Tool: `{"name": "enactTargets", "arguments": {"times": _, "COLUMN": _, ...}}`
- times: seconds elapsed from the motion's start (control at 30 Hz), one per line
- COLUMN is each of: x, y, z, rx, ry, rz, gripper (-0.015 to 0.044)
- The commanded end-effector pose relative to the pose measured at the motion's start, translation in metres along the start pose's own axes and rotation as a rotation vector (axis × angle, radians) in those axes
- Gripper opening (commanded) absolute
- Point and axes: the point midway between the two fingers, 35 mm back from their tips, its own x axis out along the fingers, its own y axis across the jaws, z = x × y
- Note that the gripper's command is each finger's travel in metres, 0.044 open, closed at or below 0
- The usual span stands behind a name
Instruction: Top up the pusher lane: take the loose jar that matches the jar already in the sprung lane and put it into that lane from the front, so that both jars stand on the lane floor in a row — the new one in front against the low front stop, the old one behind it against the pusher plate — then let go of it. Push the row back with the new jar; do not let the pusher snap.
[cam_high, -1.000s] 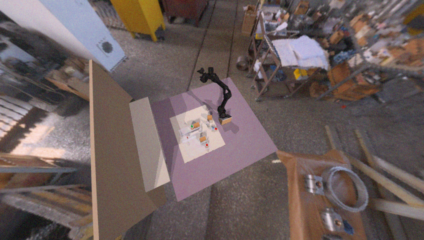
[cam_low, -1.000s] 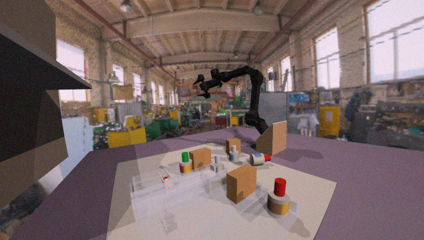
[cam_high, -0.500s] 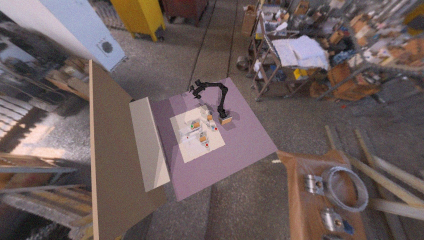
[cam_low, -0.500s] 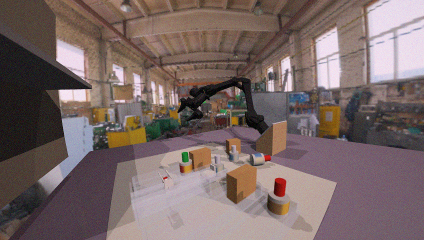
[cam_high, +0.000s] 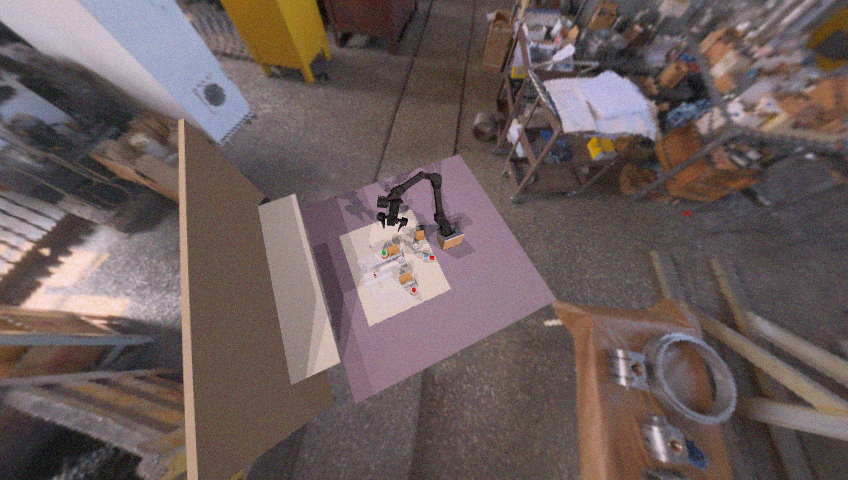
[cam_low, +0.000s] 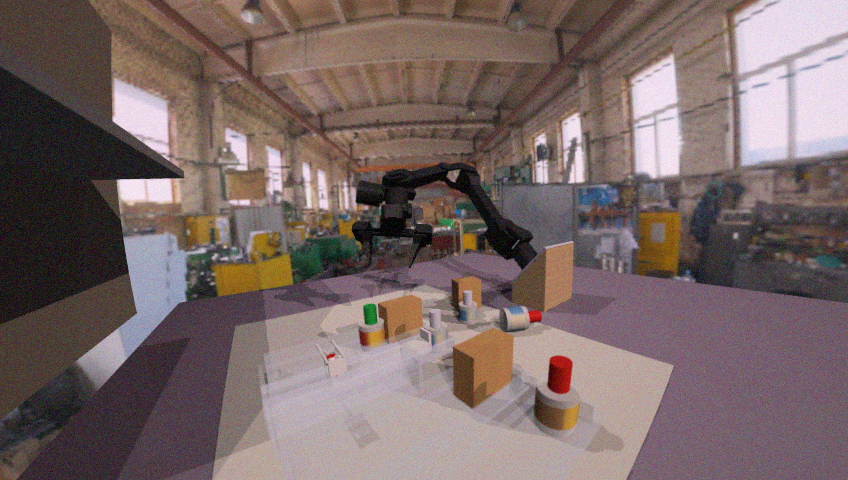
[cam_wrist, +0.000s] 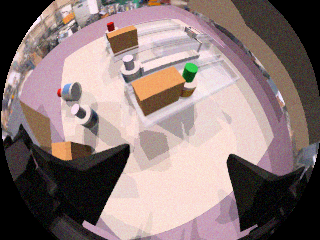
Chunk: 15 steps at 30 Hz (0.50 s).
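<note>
Your black claw (cam_low: 390, 252) hangs spread wide and empty above the far side of the purple bench (cam_low: 737, 368), well apart from every jar. From there, you can count two red-capped jars, one lying on its side (cam_low: 516, 318) and one upright with an amber band (cam_low: 557, 403), plus a green-capped jar (cam_low: 371, 328) and two white-capped ones (cam_low: 435, 327). The clear sprung lanes (cam_low: 333, 380) are faint, so which jar stands in which lane cannot be told, and no label is readable.

Clear, glassy plastic lanes (cam_low: 309, 380) sit on a matt cream mat (cam_low: 606, 380) beside wood-toned blocks (cam_low: 482, 365).
</note>
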Motion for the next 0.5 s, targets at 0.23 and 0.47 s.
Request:
{"name": "enactTargets", "arguments": {"times": 0.23, "x": 0.031, "y": 0.140, "z": 0.060, "rx": -0.443, "ry": 0.405, "rz": 0.293, "gripper": 0.0440}}
{"name": "enactTargets", "arguments": {"times": 0.47, "x": 0.026, "y": 0.166, "z": 0.059, "rx": -0.579, "ry": 0.526, "rz": 0.277, "gripper": 0.0440}}
